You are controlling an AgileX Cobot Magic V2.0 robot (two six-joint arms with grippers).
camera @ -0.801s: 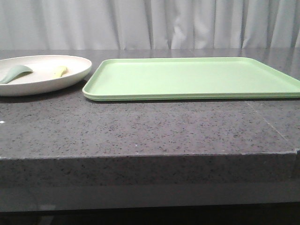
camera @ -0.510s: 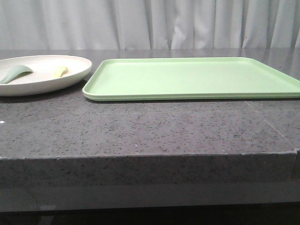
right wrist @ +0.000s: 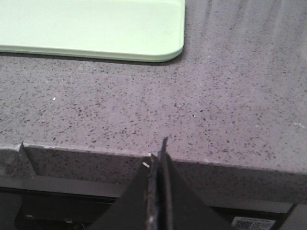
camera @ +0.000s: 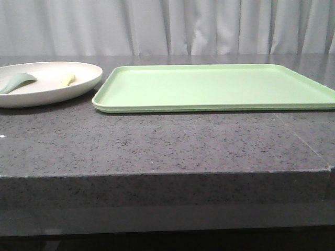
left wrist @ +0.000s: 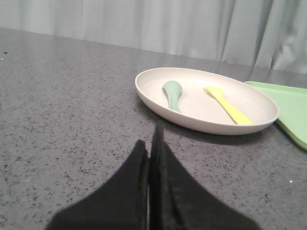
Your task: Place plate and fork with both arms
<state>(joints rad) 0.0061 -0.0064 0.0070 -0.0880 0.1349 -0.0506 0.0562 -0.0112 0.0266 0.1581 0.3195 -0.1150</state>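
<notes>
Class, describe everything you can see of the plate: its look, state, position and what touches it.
The plate is large, round, shallow and off-white with a raised rim and a matte, plastic-like look. It sits flat and upright on the speckled grey table, just left of the light green tray. Inside it lie a pale-yellow fork and a grey-green utensil. No gripper touches it.

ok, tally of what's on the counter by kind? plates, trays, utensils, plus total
Plates: 1, the off-white plate
Trays: 1, the light green tray
Utensils: 2, the yellow fork and the grey-green utensil, both lying in the plate
Total: 4
</notes>
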